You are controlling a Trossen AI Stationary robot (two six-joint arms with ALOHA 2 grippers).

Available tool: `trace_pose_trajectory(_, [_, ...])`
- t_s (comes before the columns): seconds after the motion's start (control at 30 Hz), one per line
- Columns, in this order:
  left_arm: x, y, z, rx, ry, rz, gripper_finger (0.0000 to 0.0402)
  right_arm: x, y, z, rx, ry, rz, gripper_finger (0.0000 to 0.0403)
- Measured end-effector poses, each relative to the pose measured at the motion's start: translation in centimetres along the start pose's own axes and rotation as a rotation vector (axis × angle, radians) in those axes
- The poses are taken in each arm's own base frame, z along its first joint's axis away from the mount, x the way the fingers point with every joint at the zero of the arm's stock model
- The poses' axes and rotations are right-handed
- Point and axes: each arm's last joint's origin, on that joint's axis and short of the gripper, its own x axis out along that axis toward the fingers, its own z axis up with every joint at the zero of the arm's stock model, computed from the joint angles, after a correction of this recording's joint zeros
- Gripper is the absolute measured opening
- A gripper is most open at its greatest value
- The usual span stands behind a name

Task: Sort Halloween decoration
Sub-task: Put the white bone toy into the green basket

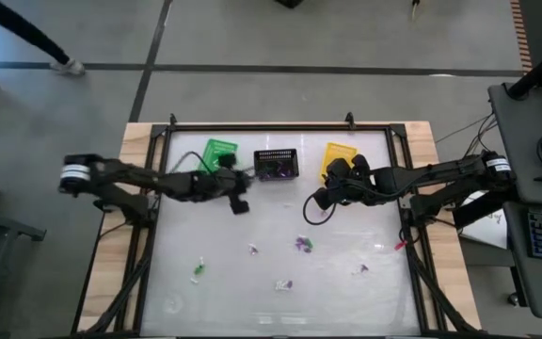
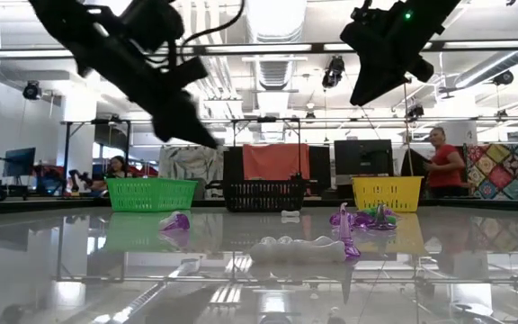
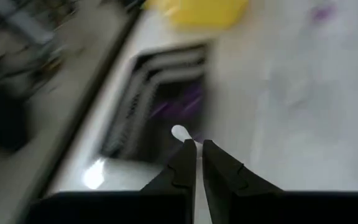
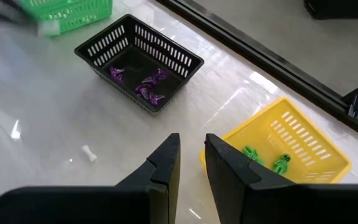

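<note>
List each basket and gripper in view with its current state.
black basket: upright, purple trinkets inside
yellow basket: upright, green trinkets inside
green basket: upright, contents unclear
left gripper: shut, raised by black basket
right gripper: slightly apart, empty

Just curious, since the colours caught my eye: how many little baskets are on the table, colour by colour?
Green basket: 1
Black basket: 1
Yellow basket: 1
Total: 3

Three baskets in row at table's far edge
</note>
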Motion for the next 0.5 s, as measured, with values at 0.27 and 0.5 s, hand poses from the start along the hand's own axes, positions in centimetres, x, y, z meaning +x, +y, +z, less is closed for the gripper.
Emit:
trace_pose_trajectory(0.27, [-3.3,5.5,-2.5,-0.065,0.148,0.235,0.0000,0.0,0.0,0.0,0.008,-0.001,0.001,0.0068])
trace_pose_trajectory(0.5, [-2.9,8.1,-5.5,-0.212,0.251,0.351,0.0001,0.0,0.1,0.0,0.019,0.005,0.010,0.0068])
